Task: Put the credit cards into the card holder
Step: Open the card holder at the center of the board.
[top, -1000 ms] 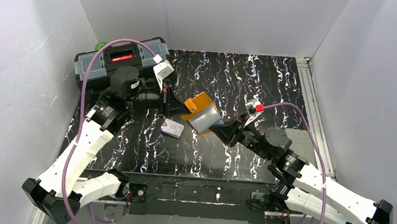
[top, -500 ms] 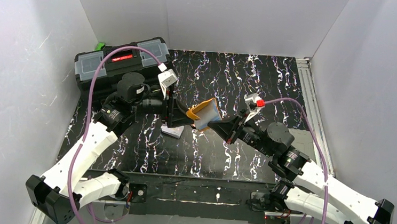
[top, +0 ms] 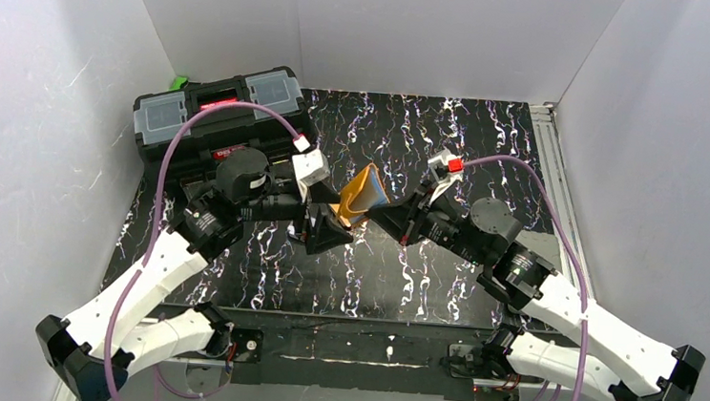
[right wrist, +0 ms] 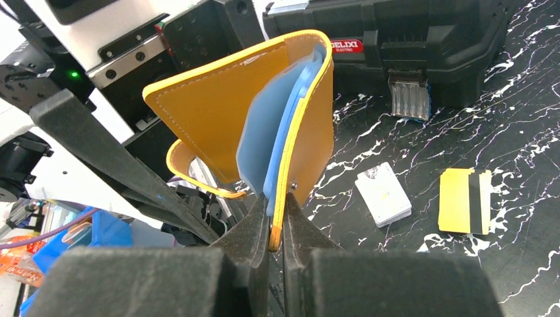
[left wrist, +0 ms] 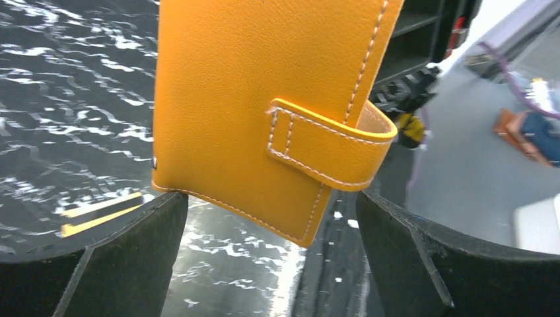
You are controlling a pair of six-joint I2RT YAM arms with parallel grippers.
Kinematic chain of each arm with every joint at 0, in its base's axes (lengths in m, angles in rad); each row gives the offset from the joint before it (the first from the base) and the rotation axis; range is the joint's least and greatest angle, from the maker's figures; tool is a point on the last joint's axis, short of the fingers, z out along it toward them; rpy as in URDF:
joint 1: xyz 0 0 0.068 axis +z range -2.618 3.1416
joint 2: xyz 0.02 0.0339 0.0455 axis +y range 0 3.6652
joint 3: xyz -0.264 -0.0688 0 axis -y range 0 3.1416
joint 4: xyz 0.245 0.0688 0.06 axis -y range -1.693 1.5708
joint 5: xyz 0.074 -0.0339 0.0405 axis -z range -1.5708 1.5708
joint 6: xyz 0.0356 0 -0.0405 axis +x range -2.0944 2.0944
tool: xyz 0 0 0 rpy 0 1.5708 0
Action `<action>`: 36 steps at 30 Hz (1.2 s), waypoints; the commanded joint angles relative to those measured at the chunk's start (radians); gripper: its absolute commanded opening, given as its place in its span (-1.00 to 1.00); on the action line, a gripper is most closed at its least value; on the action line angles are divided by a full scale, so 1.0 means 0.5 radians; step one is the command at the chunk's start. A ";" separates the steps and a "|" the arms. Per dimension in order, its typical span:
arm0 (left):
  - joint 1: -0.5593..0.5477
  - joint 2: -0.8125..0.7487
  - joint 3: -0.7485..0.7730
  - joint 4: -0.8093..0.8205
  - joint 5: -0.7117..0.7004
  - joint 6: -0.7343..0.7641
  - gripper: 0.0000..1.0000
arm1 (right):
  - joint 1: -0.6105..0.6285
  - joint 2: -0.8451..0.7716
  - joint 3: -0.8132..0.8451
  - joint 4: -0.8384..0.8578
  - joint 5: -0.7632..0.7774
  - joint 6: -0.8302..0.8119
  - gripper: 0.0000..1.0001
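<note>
From above, the card holder (top: 359, 193) stood up off the black marbled table (top: 441, 274), mid-table between the two arms. The right gripper (top: 380, 218) reached it from the right. The left gripper (top: 322, 230) sat just to its near left, spread wide. A black toolbox (top: 214, 113) lay at the far left corner.

In the left wrist view, the orange outer face of the holder filled the upper frame, with its snap tab (left wrist: 330, 148) looped round the right edge. The two dark fingers (left wrist: 125, 264) stood far apart below it and gripped nothing. The holder's lower corner came down just beside the left finger, though contact could not be judged.

In the right wrist view, the right jaws were pinched narrow on the holder's near bottom edge, holding it upright and half open. Its bluish plastic sleeves (right wrist: 271, 132) fanned out between the covers. On the table to the right lay a small stack of pale white cards (right wrist: 383, 195). Further right, apart from them, lay a yellow card with a dark stripe (right wrist: 465, 201). The toolbox stood beyond them.
</note>
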 commanded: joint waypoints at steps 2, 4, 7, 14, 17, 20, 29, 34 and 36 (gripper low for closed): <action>-0.090 -0.140 -0.015 0.046 -0.625 0.320 0.97 | 0.002 0.035 0.130 -0.018 -0.083 0.021 -0.97; -0.091 -0.169 -0.017 0.080 -0.771 0.367 0.97 | 0.006 0.048 0.149 -0.047 -0.095 0.023 -0.97; -0.091 -0.178 0.003 0.108 -0.868 0.311 0.97 | 0.016 0.070 0.175 -0.092 -0.114 0.029 -0.97; -0.107 -0.129 0.036 0.076 -0.750 0.248 0.97 | 0.048 0.107 0.217 -0.143 -0.144 0.046 -0.97; -0.136 -0.108 0.047 0.024 -0.653 0.235 0.97 | 0.060 0.121 0.242 -0.169 -0.146 0.044 -0.97; -0.142 -0.102 0.051 0.005 -0.772 0.280 0.97 | 0.066 0.108 0.244 -0.195 -0.162 0.034 -0.97; 0.129 -0.012 0.208 -0.277 -0.858 0.019 0.84 | 0.066 -0.117 0.134 -0.384 -0.204 -0.026 -0.97; 0.214 0.009 0.216 -0.262 -0.437 -0.163 0.73 | 0.066 -0.150 0.112 -0.397 -0.240 -0.024 -0.97; 0.212 0.028 0.224 -0.227 -0.168 -0.226 0.73 | 0.066 -0.142 0.118 -0.394 -0.242 -0.024 -0.97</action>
